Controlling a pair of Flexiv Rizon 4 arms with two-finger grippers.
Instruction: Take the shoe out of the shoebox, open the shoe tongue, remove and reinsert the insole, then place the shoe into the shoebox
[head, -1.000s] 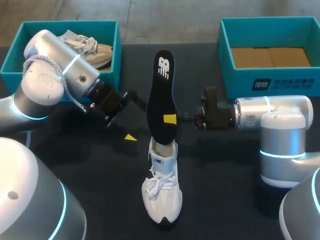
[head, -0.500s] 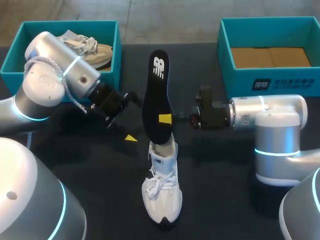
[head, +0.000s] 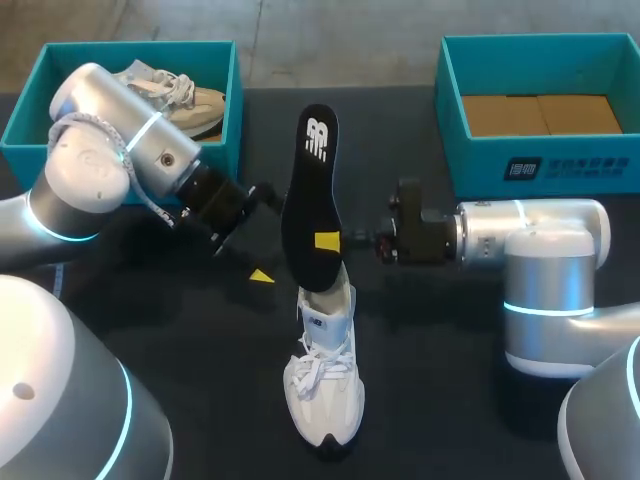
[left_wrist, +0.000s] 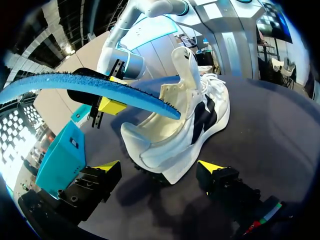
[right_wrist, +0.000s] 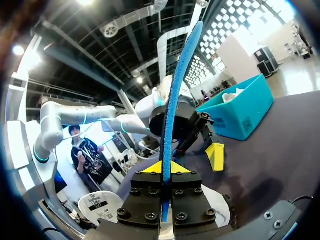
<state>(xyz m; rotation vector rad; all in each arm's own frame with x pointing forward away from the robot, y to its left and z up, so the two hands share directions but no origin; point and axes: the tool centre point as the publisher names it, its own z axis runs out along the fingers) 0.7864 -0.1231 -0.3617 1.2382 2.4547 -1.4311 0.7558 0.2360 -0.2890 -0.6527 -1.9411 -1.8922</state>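
Counting 1 insole (head: 303, 190), 2 shoes (head: 324, 390), 2 shoeboxes (head: 580, 165)

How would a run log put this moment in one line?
right fingers: shut on black foam insole | insole: upright over white sneaker | left fingers: open near heel

My left arm (head: 95, 165) and right arm (head: 545, 250) are rounded silver-grey shells ringed with glowing cyan bands, ending in black screw-studded finger blocks (right_wrist: 160, 200) with yellow fingertips (left_wrist: 211, 165).

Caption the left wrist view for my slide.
Open left gripper flanks the white shoe at its heel; the right gripper holds the insole at its opening.
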